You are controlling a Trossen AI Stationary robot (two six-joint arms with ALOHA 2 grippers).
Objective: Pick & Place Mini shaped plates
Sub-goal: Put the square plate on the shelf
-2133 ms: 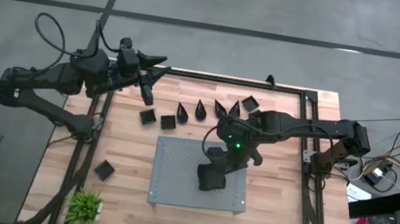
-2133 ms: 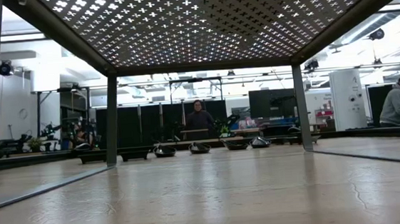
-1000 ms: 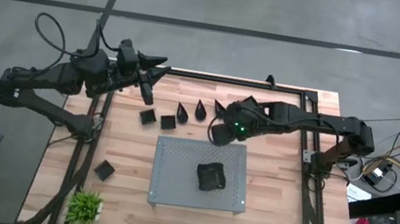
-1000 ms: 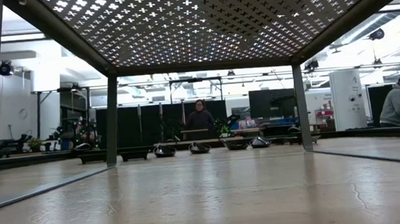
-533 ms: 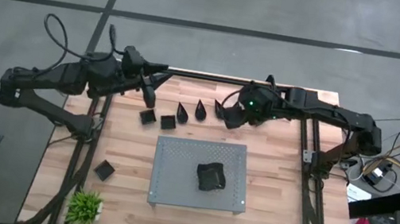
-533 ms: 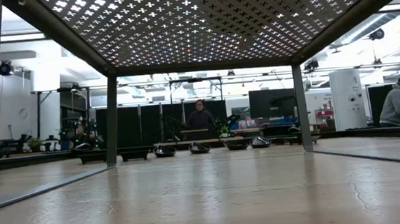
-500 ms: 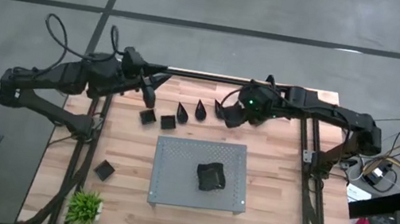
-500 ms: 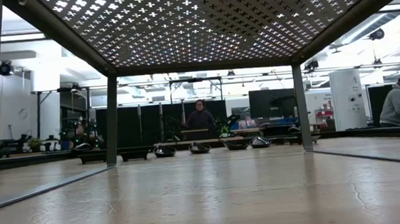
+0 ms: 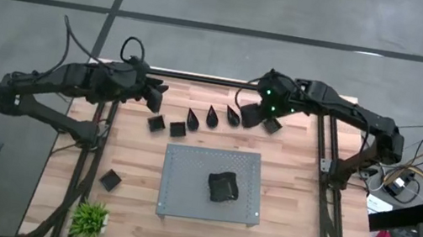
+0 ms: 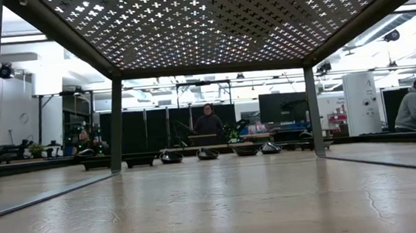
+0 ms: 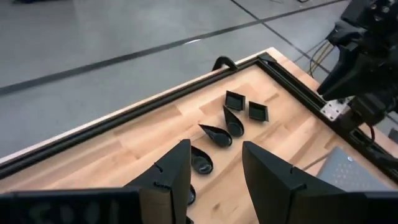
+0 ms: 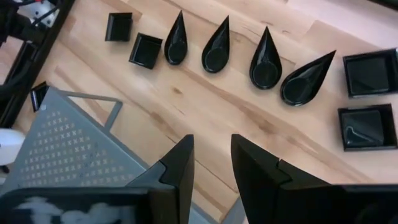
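Observation:
Mini shaped plates lie in a row near the table's far edge: two squares (image 9: 156,123), several teardrops (image 12: 215,46) and two more squares (image 12: 368,71). A dark plate (image 9: 223,187) rests on the grey perforated board (image 9: 187,166), and one square (image 9: 110,179) sits alone at the near left. My right gripper (image 12: 211,162) hovers open above the row's right end, over bare wood. My left gripper (image 11: 216,168) hangs open at the far left, above the row's left end, with nothing between its fingers.
A small green plant (image 9: 90,220) stands at the near left corner. A black frame (image 9: 226,81) rims the table's far edge. In the low view the board's legs (image 10: 115,124) stand on the wood. People sit in the room beyond the table.
My right gripper has gone from above the board's far edge toward the table's far edge and a little right, staying open. My left gripper has tipped downward and rolled, sinking a little toward the row's left end. The plates have kept still.

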